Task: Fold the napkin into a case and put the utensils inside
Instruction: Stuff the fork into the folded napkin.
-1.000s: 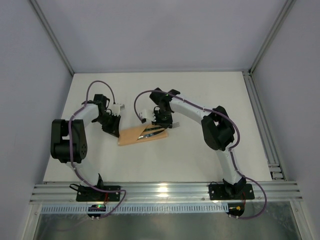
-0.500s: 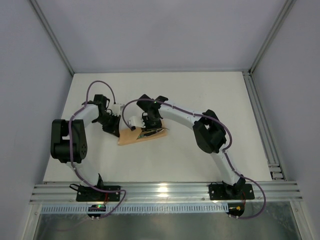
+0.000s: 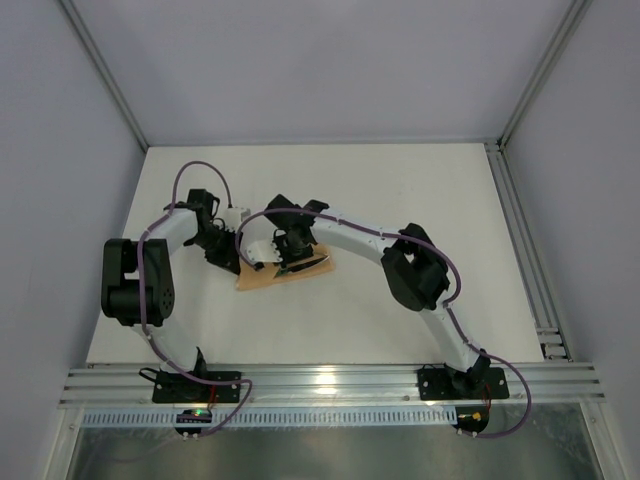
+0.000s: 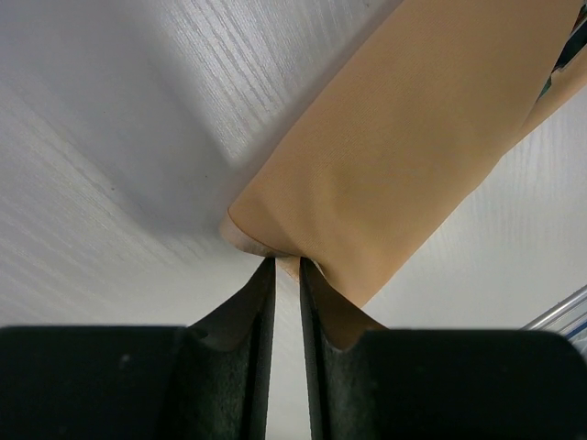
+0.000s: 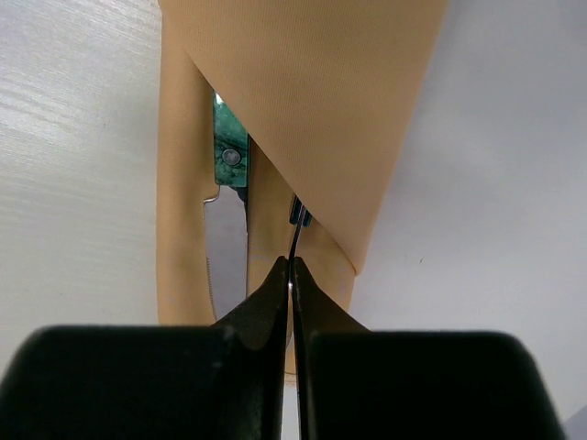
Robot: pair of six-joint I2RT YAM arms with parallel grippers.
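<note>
The peach-orange case point(image 3: 268, 276) lies flat near the table's middle. My left gripper point(image 3: 230, 263) is at its left end; in the left wrist view it point(image 4: 286, 266) is shut on the cloth's corner point(image 4: 385, 156). My right gripper point(image 3: 291, 256) hovers over the case's right part. In the right wrist view it point(image 5: 291, 268) is shut on the fork's thin metal end point(image 5: 295, 236), whose dark handle runs under the folded flap point(image 5: 303, 92). The knife point(image 5: 228, 247) lies in the case beside it, green handle tucked under the flap, blade showing.
White tabletop point(image 3: 400, 200) inside grey walls. A metal rail point(image 3: 320, 383) runs along the near edge and another point(image 3: 520, 240) along the right side. Both arms bend in over the case from either side.
My right gripper has moved left with the fork, which no longer sticks out past the case's right end. The left gripper has stayed put on the cloth.
</note>
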